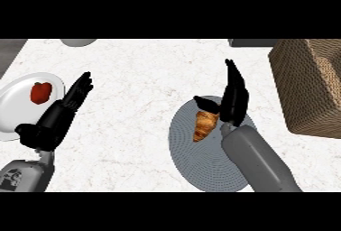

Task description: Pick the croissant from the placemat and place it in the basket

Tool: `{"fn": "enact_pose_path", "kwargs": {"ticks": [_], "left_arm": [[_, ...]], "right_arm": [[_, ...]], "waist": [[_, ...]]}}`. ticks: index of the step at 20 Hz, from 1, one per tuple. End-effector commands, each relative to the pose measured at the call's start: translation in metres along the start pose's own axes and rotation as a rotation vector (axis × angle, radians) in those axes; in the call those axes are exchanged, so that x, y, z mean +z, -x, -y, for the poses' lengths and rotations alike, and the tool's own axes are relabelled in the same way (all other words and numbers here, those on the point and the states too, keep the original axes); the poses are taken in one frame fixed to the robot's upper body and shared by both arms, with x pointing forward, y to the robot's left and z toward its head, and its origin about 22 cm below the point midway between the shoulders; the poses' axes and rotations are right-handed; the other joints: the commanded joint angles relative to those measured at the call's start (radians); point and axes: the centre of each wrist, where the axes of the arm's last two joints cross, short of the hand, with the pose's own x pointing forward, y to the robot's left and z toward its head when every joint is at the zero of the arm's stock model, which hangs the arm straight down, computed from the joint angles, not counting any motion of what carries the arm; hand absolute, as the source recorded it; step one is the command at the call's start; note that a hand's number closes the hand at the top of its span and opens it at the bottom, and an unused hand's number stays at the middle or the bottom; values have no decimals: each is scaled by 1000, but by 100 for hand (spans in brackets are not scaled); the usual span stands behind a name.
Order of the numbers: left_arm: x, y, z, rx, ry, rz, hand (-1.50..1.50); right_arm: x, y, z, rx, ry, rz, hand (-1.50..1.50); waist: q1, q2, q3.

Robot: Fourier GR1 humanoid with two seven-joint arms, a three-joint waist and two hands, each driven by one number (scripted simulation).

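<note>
Croissant (205, 125) is lying on the grey placemat (200, 158), right hand (233, 97) standing just beside it, fingers straight, thumb possibly touching its far end, holding nothing.

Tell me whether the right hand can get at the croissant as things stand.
Probably yes: the right hand is open right beside the croissant on the placemat, with nothing between them.

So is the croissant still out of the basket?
Out. The croissant lies on the grey placemat, beside the open right hand; the basket stands apart at the right.
</note>
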Motion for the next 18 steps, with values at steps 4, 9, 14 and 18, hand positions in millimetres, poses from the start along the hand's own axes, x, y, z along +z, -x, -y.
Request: {"fn": "enact_pose_path", "kwargs": {"ticks": [4,9,14,18], "left_arm": [[5,2,-1,-1,-16,-18,0],[8,8,-8,1,-27,-28,0],[11,13,-4,9,-45,-33,0],[13,6,-3,7,-50,-30,0]], "right_arm": [[-24,-2,0,376,-189,-200,-150],[-23,-76,-1,448,-382,-307,-150],[-11,-156,21,469,-468,-333,-150],[-2,-162,52,460,-449,-363,-150]], "waist": [[-24,-21,-4],[-39,-22,2],[-43,-11,8],[-54,-11,11]]}}
